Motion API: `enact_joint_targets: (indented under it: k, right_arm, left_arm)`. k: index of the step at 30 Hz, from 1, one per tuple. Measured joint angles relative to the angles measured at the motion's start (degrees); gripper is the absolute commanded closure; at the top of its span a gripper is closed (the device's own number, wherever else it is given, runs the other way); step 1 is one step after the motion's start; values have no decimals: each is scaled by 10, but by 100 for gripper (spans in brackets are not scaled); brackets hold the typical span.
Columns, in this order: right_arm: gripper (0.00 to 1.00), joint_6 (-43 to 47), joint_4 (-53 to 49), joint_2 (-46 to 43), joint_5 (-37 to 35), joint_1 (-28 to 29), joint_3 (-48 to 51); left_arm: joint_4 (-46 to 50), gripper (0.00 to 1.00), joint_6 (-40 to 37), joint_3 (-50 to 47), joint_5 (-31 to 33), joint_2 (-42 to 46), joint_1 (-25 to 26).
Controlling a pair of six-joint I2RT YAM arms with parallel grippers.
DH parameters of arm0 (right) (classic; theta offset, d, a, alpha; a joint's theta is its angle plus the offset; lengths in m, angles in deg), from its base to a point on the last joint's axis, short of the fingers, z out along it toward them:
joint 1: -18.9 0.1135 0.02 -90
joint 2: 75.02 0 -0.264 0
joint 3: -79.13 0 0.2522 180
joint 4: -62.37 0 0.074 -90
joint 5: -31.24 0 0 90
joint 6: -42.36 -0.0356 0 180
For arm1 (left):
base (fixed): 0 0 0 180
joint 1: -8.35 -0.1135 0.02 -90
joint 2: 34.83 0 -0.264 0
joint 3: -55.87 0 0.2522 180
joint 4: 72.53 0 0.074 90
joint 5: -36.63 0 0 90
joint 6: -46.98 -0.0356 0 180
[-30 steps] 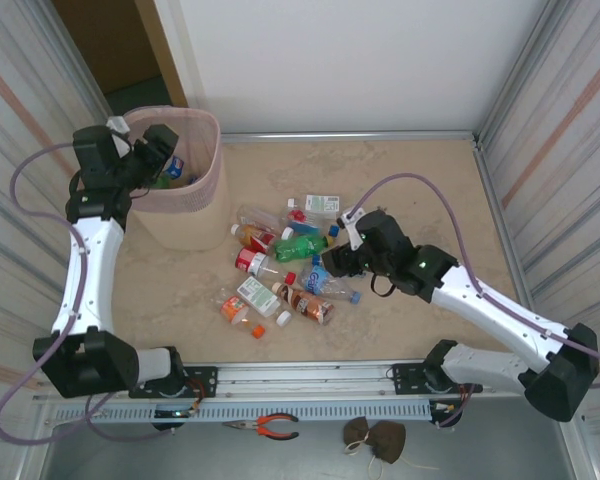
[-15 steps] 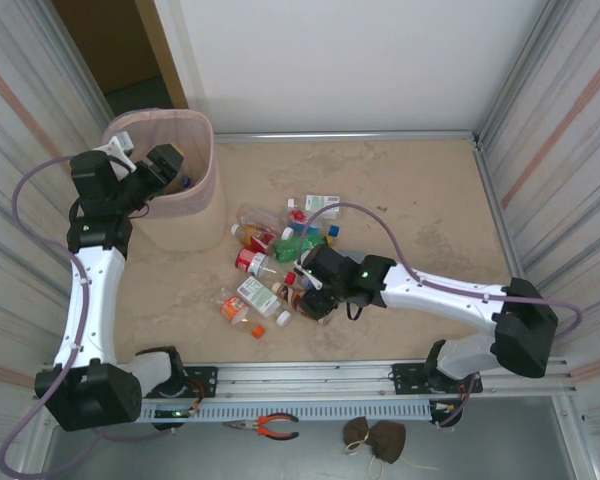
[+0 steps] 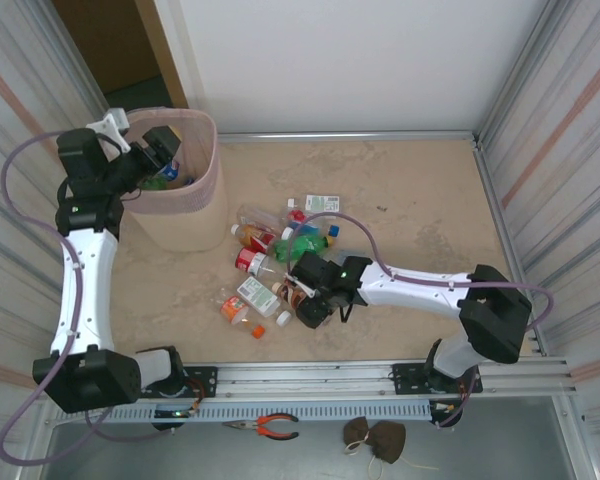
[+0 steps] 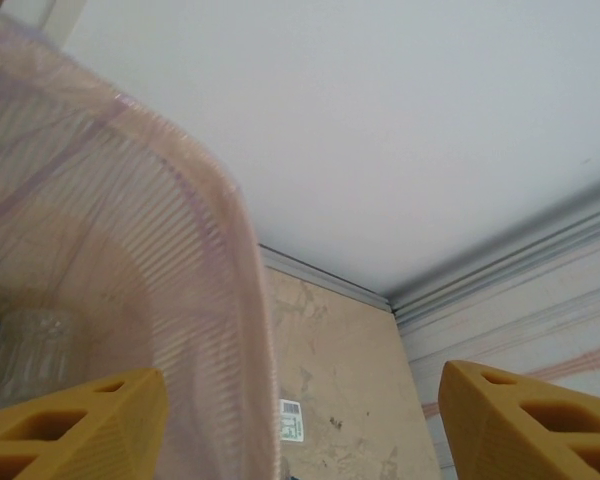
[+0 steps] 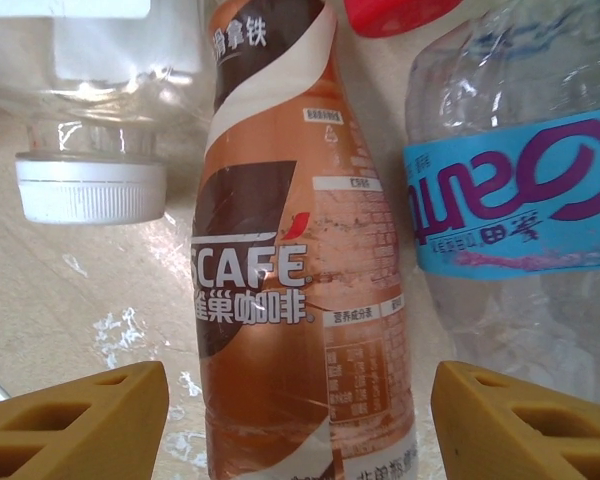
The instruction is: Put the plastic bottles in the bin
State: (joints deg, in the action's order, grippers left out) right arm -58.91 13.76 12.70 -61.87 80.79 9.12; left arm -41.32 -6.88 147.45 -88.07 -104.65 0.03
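Sweeping in from the right of the pile over the last second, the right arm now lies stretched across the lower centre of the top view. Its right fingers [image 3: 315, 303] have come down at the pile's lower right edge. The left arm has barely shifted, and its left fingers [image 3: 158, 152] still hang over the bin.

The beige counter [image 3: 420, 200] takes up the middle of the frame. The bin [image 3: 195, 215] stands upright at upper left, with a green bottle and a blue-labelled one [image 3: 166, 180] showing inside it. In the left wrist view its ribbed pink wall [image 4: 180, 300] curves down the left half, and a clear bottle [image 4: 30, 350] is dimly visible in front of it.

Most of the plastic bottles [image 3: 280, 255] lie scattered on the counter just left of centre, the nearest right beside the bin. Among them are a green one [image 3: 302, 245] and an orange one [image 3: 233, 308].

In the right wrist view a brown coffee bottle [image 5: 280, 260] lies between the spread right fingers [image 5: 80, 425], which do not touch it. A clear bottle with a blue label [image 5: 520, 200] lies just to its right, and a white-capped bottle [image 5: 90, 190] sits at upper left.

The left fingers [image 4: 70, 425] are also spread wide and hold nothing.

Orange-handled pliers [image 3: 265, 427] lie at the bottom edge, below the rail.
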Motion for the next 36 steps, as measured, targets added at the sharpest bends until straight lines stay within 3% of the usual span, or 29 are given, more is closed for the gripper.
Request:
enact_joint_targets:
  k: [16, 25, 36]
  right_arm:
    - [39, 0, -4, 71, 2, 9, -5]
    - [48, 0, -4, 73, 2, 16, -6]
    - [50, 0, -18, 34, -5, 24, -7]
  left_arm:
    - [23, 24, -19, 39, -47, -7, 0]
    - [22, 25, -19, 39, -57, 4, 0]
    - [16, 26, -17, 21, -77, 5, 0]
